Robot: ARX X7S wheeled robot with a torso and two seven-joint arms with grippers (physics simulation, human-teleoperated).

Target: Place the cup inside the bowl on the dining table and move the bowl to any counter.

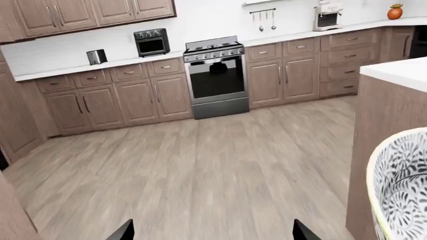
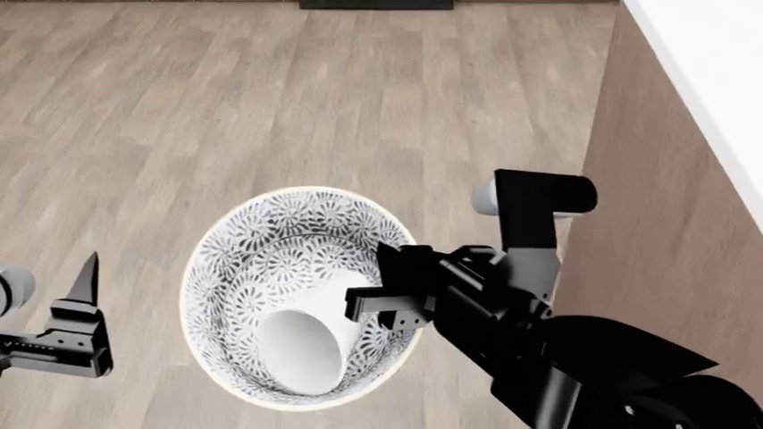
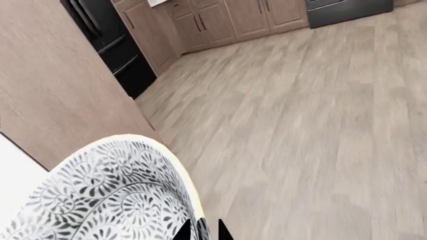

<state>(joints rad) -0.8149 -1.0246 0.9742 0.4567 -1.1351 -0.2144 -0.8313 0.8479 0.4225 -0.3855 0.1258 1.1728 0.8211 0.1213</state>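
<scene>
one bowl [image 2: 277, 268], one cup [image 2: 307, 344] inside

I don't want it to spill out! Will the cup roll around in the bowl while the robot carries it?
Probably a bit. The cup lies on its side inside the bowl, and it looks round and smooth, so a tilt could roll it. Being tapered, it would likely curve, not roll straight. The bowl's deep walls should keep it in while the right tool grips the rim.
</scene>
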